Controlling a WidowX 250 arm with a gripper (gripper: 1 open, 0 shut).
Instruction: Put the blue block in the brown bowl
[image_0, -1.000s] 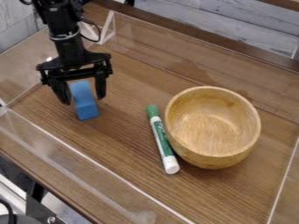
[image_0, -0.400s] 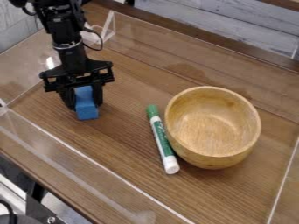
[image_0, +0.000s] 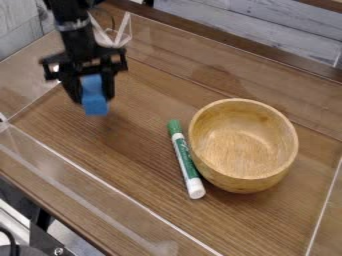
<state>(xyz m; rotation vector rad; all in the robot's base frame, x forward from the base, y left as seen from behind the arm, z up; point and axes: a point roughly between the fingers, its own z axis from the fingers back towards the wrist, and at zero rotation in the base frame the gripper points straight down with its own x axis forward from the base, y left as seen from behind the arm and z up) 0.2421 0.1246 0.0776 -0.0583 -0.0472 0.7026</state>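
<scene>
The small bright-blue block (image_0: 94, 97) hangs clear of the wooden table, with my gripper (image_0: 91, 88) shut on its upper part and pointing straight down. The frame is blurred around the arm. The brown bowl (image_0: 242, 146), round, light wood with a thick rim, stands empty on the right, well apart from the block and gripper.
A green-and-white marker pen (image_0: 183, 157) lies on the table just left of the bowl, between it and the gripper. Clear plastic walls (image_0: 80, 185) edge the table at the front and left.
The gripper sank around the block, shut on it and has lifted it off the table, slightly up in the picture. Bowl and marker have not moved.
</scene>
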